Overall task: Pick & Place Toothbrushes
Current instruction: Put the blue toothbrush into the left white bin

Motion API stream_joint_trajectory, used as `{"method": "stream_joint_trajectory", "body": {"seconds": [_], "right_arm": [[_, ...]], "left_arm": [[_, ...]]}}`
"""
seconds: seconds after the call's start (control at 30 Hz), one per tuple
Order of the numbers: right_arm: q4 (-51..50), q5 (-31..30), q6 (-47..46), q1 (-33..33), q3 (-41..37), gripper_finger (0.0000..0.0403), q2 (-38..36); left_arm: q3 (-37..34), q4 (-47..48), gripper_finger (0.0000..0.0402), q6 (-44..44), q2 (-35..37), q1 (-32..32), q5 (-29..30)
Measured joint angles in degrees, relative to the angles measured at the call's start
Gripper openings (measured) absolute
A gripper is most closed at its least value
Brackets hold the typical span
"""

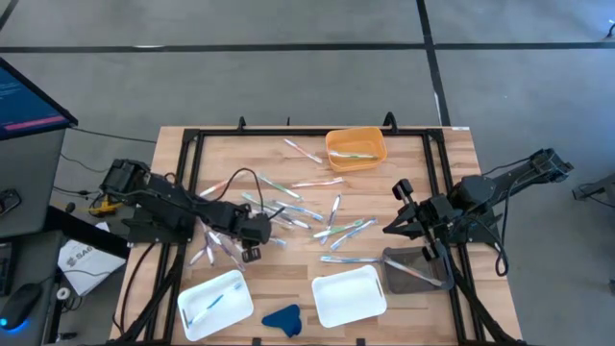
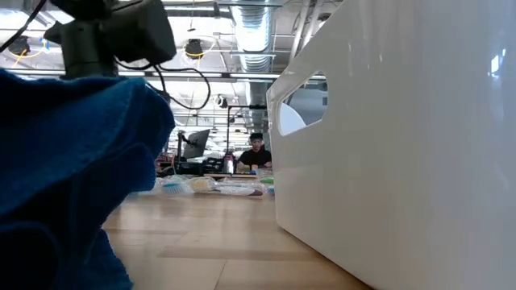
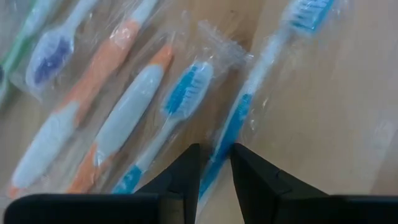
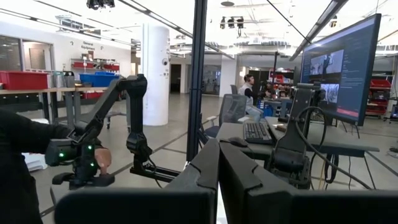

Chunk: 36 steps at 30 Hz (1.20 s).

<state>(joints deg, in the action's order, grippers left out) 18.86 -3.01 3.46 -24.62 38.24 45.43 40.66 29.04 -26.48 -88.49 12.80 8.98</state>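
- The left gripper (image 1: 252, 244) is low over the wooden table (image 1: 452, 163), at the left edge of the scattered toothbrushes (image 1: 317, 223).
- In the left wrist view its fingers (image 3: 186, 177) stand close together on either side of a blue-and-white toothbrush (image 3: 239, 118) in a clear wrapper; the gap is narrow, and it looks as if they are pinching the handle, though the contact itself is hard to make out.
- Just beside that one lie another blue toothbrush (image 3: 177, 102) and two orange-handled toothbrushes (image 3: 118, 121), all wrapped and lying flat on the wood.
- Most toothbrushes are spread over the middle of the table; one lies in the orange bin (image 1: 356, 149) at the far side, and one is in the left white tray (image 1: 213, 304) near the front edge.
- A second white tray (image 1: 350, 294) sits to the right of it, with a blue cloth (image 1: 282, 319) between the two.
- The right gripper (image 1: 424, 252) waits at the table's right side above a grey tray (image 1: 415, 271), its fingers (image 4: 205, 168) pressed together with nothing between them.
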Motion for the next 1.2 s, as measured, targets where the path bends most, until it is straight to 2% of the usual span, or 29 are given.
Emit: {"method": "stream_joint_trajectory", "body": {"seconds": [0.3, 0.37, 0.5, 0.67, 0.93, 1.2], "right_arm": [[0.00, 0.00, 0.01, 0.04, 0.00, 0.0000, 0.00], [0.00, 0.00, 0.01, 0.04, 0.00, 0.0000, 0.00], [0.00, 0.00, 0.01, 0.04, 0.00, 0.0000, 0.00], [-0.03, 0.00, 0.01, 0.04, 0.00, 0.0000, 0.00], [-0.07, 0.00, 0.01, 0.04, 0.00, 0.0000, 0.00], [-0.07, 0.00, 0.01, 0.04, 0.00, 0.0000, 0.00]], "left_arm": [[-2.64, -3.06, 0.0082, -2.44, 0.20, 0.00, 0.07], [-2.64, -3.50, 0.0069, -2.42, 0.16, 0.00, 0.21], [-2.67, -3.91, 0.0018, -2.40, 0.15, 0.00, 0.20], [-2.93, -4.16, 0.0015, -2.44, 2.42, 0.00, 0.04], [-2.99, -4.10, 0.0009, -2.45, 14.05, 0.47, 0.51], [-2.95, -7.90, 0.0008, -5.73, 27.10, 4.32, 0.70]]}}
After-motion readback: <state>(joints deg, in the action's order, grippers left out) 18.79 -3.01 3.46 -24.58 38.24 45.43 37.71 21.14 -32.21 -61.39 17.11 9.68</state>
